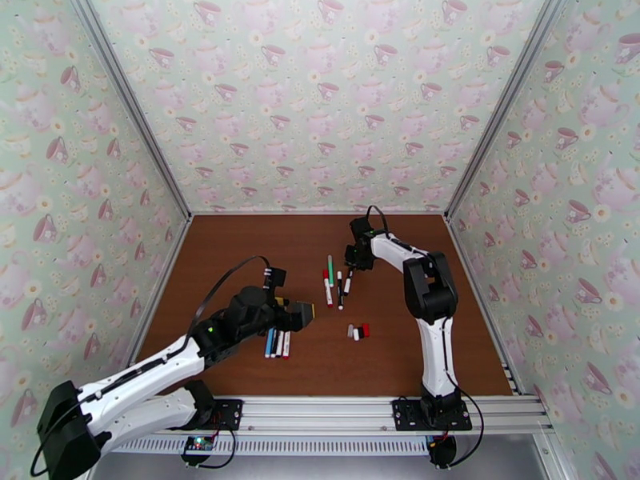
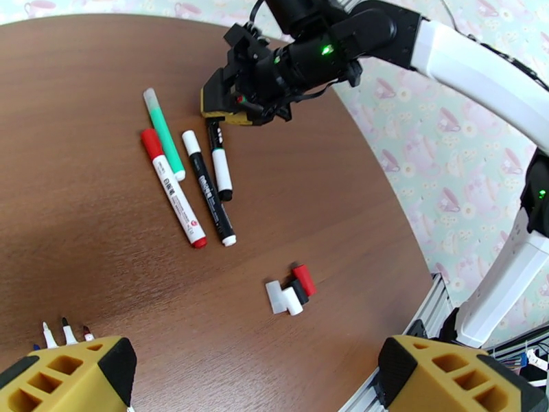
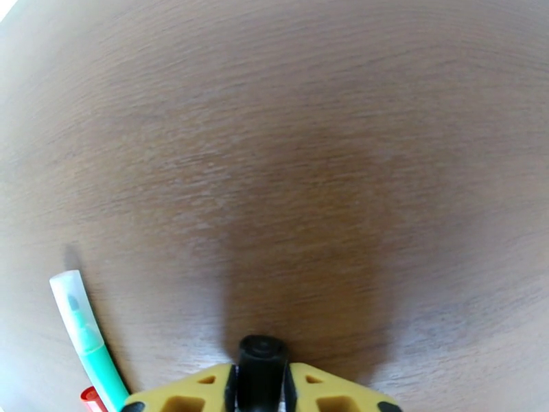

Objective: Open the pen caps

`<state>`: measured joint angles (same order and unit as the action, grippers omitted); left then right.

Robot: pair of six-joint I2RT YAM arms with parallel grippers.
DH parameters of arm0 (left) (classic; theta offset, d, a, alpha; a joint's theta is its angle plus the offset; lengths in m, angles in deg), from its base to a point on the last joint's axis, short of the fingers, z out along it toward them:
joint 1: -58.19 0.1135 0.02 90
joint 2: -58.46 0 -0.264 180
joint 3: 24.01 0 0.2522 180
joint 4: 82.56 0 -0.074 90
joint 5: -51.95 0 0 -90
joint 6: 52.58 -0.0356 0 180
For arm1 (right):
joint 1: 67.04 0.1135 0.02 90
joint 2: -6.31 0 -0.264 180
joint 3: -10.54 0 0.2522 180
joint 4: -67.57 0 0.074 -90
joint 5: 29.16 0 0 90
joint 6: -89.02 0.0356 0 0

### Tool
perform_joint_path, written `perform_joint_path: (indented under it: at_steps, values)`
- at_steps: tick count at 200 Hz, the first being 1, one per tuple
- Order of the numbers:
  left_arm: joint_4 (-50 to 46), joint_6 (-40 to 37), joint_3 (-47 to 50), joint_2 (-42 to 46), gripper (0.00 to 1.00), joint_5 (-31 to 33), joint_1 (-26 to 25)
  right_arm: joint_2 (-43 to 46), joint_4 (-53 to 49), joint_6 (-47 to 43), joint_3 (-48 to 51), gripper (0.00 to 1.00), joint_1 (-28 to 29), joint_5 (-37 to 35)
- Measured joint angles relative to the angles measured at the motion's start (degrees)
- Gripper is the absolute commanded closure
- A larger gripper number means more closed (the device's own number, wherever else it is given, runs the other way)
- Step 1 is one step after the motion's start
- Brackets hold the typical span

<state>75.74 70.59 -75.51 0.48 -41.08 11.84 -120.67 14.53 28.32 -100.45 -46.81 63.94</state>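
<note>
The right tool (image 3: pixel 261 389) is pinching what appears to be the black cap (image 3: pixel 261 353) of a pen (image 2: pixel 221 166), centred in it. The left tool (image 2: pixel 257 362) is standing spread wide, with loose caps (image 2: pixel 291 295) lying ahead of it on the tabletop (image 2: pixel 82 84). For a clean pull, the left tool should be gripping that pen while the right is drawing straight along its axis.

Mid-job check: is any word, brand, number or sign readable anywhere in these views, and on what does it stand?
No text here can be read.
Dark print along the barrel of the red-ended marker: too small to read.
White print along the black-barrelled marker: too blurred to read.
Pale marks on the dark upper part of the black-ended white marker: unreadable.
</note>
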Motion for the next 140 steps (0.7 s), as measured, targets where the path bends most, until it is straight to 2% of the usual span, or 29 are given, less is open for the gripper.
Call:
perform_joint_path:
  at_steps: [62,140]
  values:
    - [0.6,0.5,-1.3,-1.1,0.00,-1.9,0.2,5.7,4.8,-0.1,7.3,0.80,0.0,-0.6]
    - [6.4,3.1,-1.3,-3.7,0.00,-6.0,0.2,24.7,11.7,0.0,20.2,0.81,0.9,-0.8]
